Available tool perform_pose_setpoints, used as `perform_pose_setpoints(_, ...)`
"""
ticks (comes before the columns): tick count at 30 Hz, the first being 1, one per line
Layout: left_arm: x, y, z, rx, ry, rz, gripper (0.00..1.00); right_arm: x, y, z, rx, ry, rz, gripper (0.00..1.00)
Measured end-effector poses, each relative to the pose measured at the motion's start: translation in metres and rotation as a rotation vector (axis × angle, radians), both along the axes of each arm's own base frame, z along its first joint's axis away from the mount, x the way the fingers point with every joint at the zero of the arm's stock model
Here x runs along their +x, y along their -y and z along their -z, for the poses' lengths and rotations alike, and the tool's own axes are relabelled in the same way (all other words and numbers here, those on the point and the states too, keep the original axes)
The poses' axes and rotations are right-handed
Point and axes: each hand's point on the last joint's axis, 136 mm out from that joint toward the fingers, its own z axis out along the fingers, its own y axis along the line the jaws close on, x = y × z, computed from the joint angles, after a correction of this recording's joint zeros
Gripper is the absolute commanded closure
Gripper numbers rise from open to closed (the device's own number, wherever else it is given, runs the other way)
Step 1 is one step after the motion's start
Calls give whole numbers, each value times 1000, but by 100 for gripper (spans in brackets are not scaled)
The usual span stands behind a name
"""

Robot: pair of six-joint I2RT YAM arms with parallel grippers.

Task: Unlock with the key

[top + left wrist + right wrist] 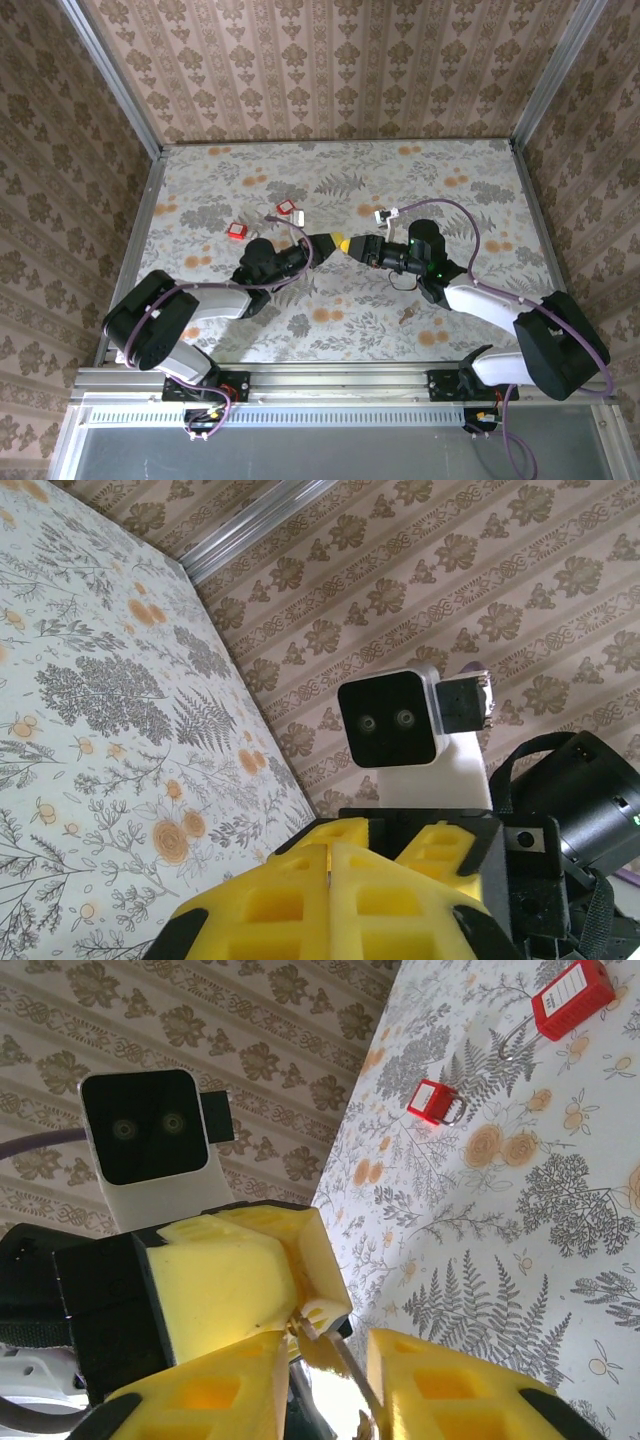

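Note:
My two grippers meet tip to tip above the middle of the table. The left gripper point(338, 243) point(330, 852) is shut, its yellow fingers point(240, 1260) pressed together. A thin metal piece that I take for the key point(345, 1360) sticks out of their tip. It reaches into the gap of my right gripper point(358, 247) point(328, 1342), whose jaws stand apart on either side of it. Whether they touch it I cannot tell. Two red padlocks point(237, 231) point(288, 208) lie on the table beyond the left arm, also visible as padlocks point(437, 1101) point(572, 998).
A small whitish wrist camera sits behind the right gripper. A tiny brownish thing point(405, 316) lies on the floral table point(480, 180) near the right arm, too small to identify. Patterned walls and metal rails point(135, 240) enclose the table.

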Motion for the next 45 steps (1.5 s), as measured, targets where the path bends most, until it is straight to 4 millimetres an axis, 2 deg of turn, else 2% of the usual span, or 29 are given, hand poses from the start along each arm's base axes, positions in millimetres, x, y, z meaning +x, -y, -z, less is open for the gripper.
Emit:
perform_pose_setpoints(4,3,1,3,20,-21,-3,100,2,1,2,8,4,-8,82)
perform_pose_setpoints(8,3,-1,6,46,-38,-6,100,1,0,5,18,3,-25,83)
perform_pose_setpoints(18,6,-2,5,77,-43,-14,100,2,-1,3,46,7,-35,94)
perform_pose_setpoints(21,7,-3,4,74,-40,-16,100,2,-1,2,50,5,-35,90)
perform_pose_setpoints(25,7,-5,3,58,-29,-9,100,1,-2,0,61,-2,-37,77)
perform_pose_setpoints(28,5,-8,3,47,-20,-5,100,-1,-3,1,63,-11,-44,71)
perform_pose_setpoints(35,11,-22,11,22,-12,-40,100,-3,-5,4,59,-34,-48,75)
perform_pose_setpoints(45,13,-25,12,-14,6,-59,100,3,-7,7,43,-88,-45,79)
